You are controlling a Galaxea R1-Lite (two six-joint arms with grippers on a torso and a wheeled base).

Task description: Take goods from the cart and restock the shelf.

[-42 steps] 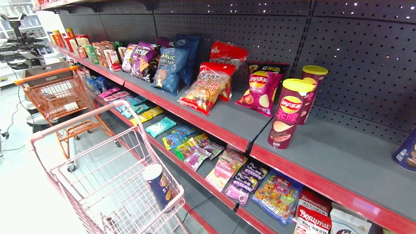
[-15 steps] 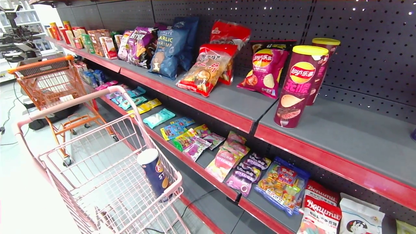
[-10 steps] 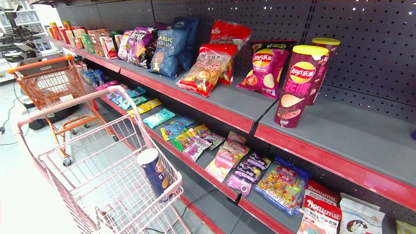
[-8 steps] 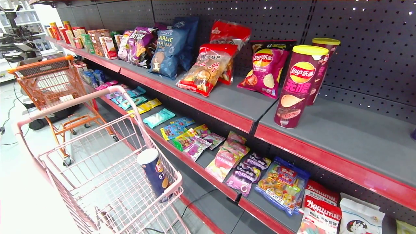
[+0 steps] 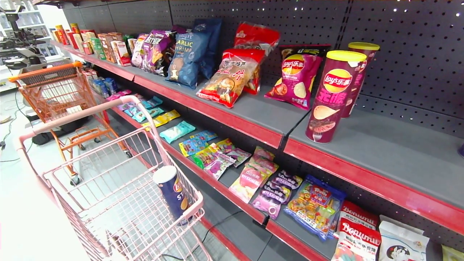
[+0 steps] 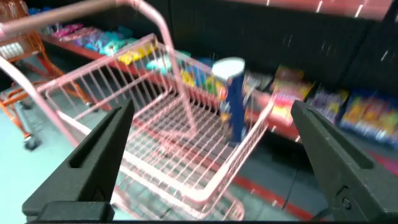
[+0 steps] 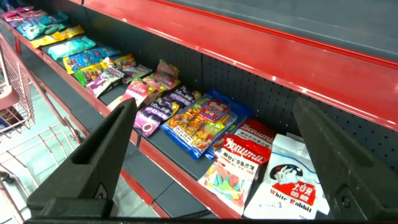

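No goods moved. Blue can [image 5: 174, 197] upright in pink cart [image 5: 90, 112] beside grey shelf [image 5: 391, 159]; both jaws spread.

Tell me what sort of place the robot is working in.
Most likely a grocery shop aisle, or a mock-up of one: long red-edged shelves stocked with snack bags, and a pink shopping cart alongside.

The head camera has shifted since the earliest picture, so the whole scene sits differently in the frame. The purple chip canister [image 5: 335, 96] on the upper shelf [image 5: 380, 156] now shows higher up, and the dark blue tub [image 5: 462, 149] to the right of that canister is cut to a sliver at the picture's edge. The camera seems to have dropped or tipped; which of the two cannot be told.
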